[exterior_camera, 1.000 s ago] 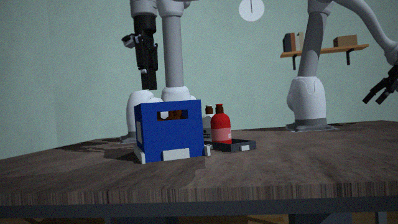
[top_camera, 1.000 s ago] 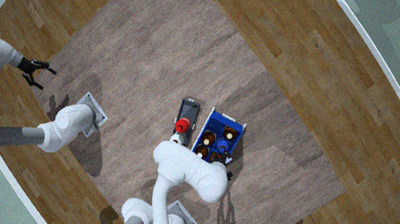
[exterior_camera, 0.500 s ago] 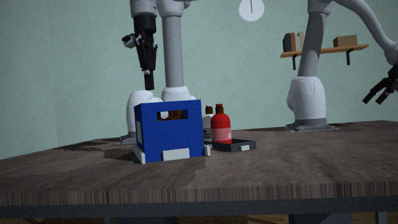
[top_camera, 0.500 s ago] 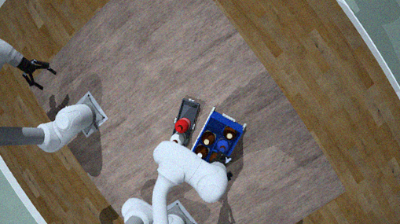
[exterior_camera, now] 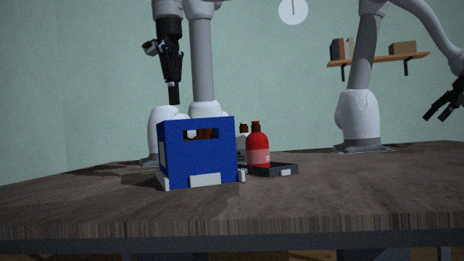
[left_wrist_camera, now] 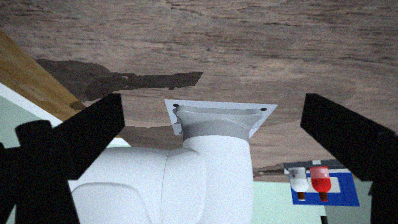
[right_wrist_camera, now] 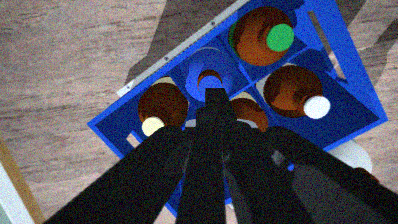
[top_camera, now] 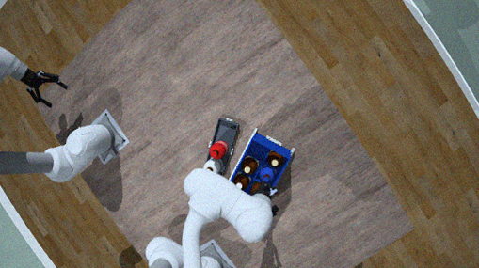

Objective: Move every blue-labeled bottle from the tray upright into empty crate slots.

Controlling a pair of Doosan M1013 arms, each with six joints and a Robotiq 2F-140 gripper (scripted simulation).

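Note:
A blue bottle (top_camera: 267,172) (right_wrist_camera: 195,75) stands upright in a slot of the blue crate (exterior_camera: 203,156) (right_wrist_camera: 360,80), among several brown bottles. My right gripper (exterior_camera: 174,103) (right_wrist_camera: 214,103) is shut and empty above the crate; in the right wrist view its fingertips overlap the blue bottle's cap. The tray (top_camera: 227,129) (exterior_camera: 291,170) holds an upright red bottle (top_camera: 218,150) (exterior_camera: 257,145) (left_wrist_camera: 320,179) and a white bottle (top_camera: 213,166) (left_wrist_camera: 299,179). The tray's near end is hidden by the arm in the top view. My left gripper (top_camera: 58,95) (left_wrist_camera: 212,110) is open and empty, far from both.
In the right wrist view, brown bottles with a green cap (right_wrist_camera: 280,37), a white cap (right_wrist_camera: 317,107) and a cream cap (right_wrist_camera: 153,126) stand in the crate; another is partly hidden by the fingers. The crate and tray stand side by side and look level. The right arm reaches over their near ends.

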